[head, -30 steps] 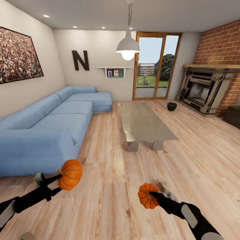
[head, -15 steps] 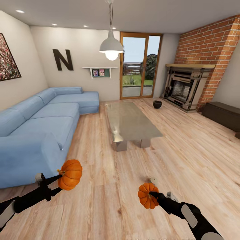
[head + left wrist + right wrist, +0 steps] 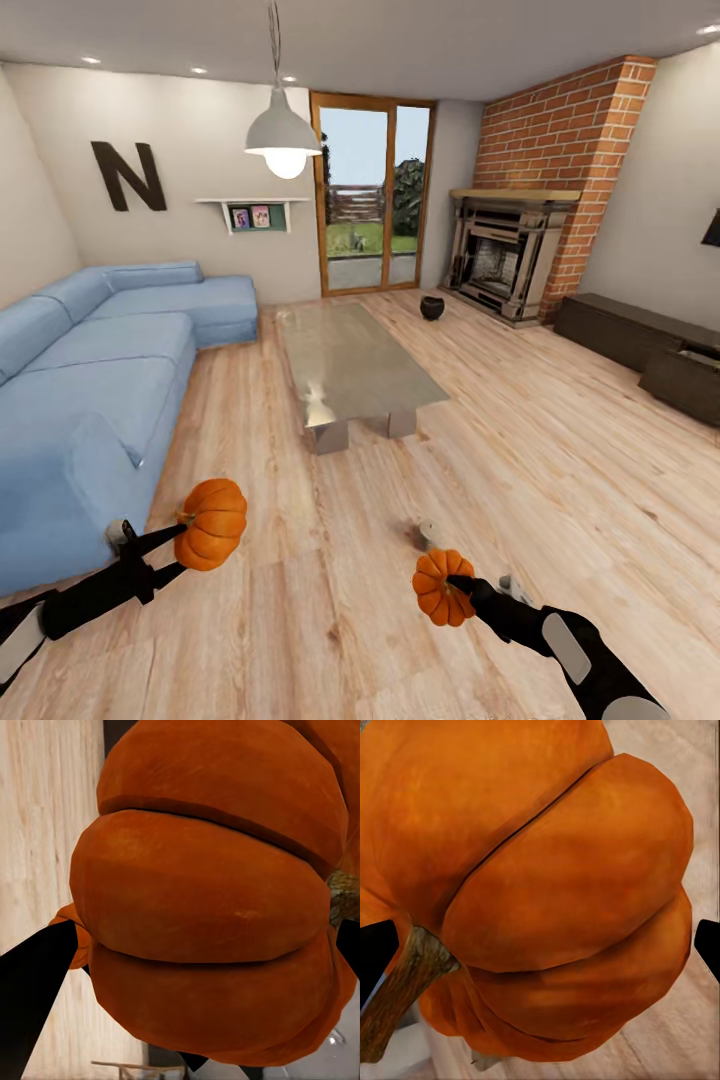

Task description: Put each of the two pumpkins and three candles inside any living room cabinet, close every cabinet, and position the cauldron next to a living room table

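Note:
Two orange ribbed pumpkins are held low in front of me in the head view. My left gripper is shut on one pumpkin near the sofa's end. My right gripper is shut on the other pumpkin above the floor. In the left wrist view its pumpkin sits between black fingers; the right wrist view has the other pumpkin with its stalk. A stubby candle stands on the floor just beyond the right pumpkin. The black cauldron sits on the floor near the fireplace. The dark cabinet runs along the right wall.
A glass-topped coffee table stands mid-room, with a blue corner sofa to its left. A brick fireplace is at the far right corner. Wooden floor lies open between the table and the cabinet.
The camera has turned right: sofa and table slid left in the picture and the cabinet came into view. Both grippers still hold their pumpkins the same way.

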Controlling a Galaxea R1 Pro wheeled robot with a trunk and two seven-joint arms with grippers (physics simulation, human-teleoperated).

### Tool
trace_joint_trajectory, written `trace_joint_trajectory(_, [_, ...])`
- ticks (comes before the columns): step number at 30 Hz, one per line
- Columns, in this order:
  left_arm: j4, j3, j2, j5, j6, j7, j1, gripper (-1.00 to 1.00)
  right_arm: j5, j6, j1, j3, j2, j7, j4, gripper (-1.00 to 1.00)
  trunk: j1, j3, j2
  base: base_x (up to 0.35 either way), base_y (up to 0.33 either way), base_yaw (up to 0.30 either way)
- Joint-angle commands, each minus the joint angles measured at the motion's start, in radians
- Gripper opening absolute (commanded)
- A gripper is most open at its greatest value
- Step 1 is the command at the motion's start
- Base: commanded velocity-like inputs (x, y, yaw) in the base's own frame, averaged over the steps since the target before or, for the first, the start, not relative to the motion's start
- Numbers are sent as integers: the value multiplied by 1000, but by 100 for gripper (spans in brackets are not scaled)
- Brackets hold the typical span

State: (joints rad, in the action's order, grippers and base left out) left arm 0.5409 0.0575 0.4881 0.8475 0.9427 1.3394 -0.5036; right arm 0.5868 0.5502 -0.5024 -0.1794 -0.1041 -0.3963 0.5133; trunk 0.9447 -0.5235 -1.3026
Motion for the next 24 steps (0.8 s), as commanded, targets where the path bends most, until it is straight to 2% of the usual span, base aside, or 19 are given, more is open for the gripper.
trace_joint_trajectory(1, [0,4,1,12,10,2,-1,-100,4,8,-1,-5,1,-2,1,-100,0,-1,-1,0,0,-265])
trace_joint_trajectory(13, [-1,1,3,14,10,1,-1,-100,6,8,-1,-6,-3,-4,1,-100,0,-7,-1,0,-8,-265])
trace_joint_trajectory(24, [-1,1,3,13,7,0,-1,-100,9,8,-1,-6,-3,-4,0,-100,0,-12,-1,1,-195,-265])
